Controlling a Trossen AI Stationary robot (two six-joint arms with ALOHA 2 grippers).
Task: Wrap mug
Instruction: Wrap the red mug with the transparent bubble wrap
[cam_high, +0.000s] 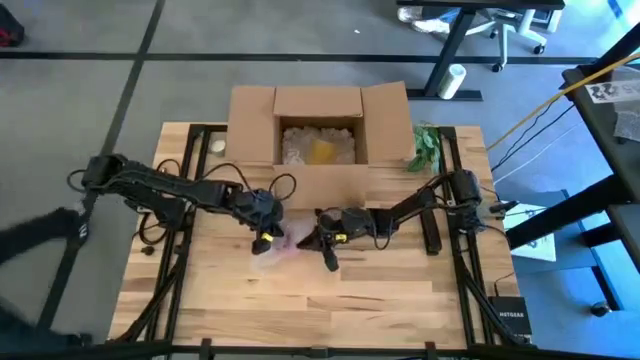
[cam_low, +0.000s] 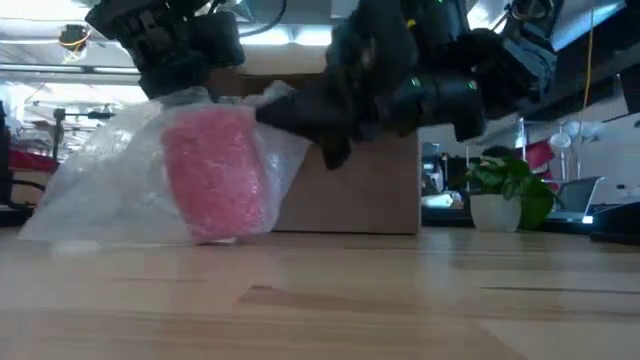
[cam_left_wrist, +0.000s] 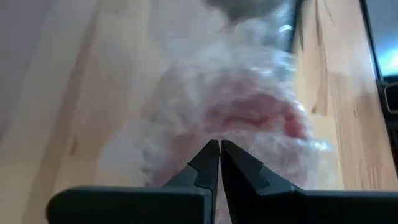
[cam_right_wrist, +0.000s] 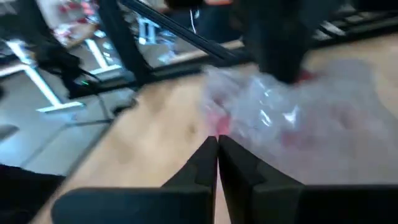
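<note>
Both arms crowding the mug mid-table

The pink mug (cam_low: 212, 175) is sitting on the table (cam_high: 380, 300) in front of the box (cam_high: 318, 135), bundled in bubble wrap (cam_low: 100, 185). Left gripper (cam_high: 266, 236) is reaching in low from the left, fingers pressed together right over the wrap. Right gripper (cam_high: 312, 240) is stretching in from the right, fingers together too, tips at the wrap's edge; can't tell if either is pinching it.

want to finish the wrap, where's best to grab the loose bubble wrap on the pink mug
Probably the free flap of bubble wrap trailing onto the table, away from the right gripper. It stands loose and puffed up beside the upright pink mug, so pinch its edge from above with the left gripper.
</note>
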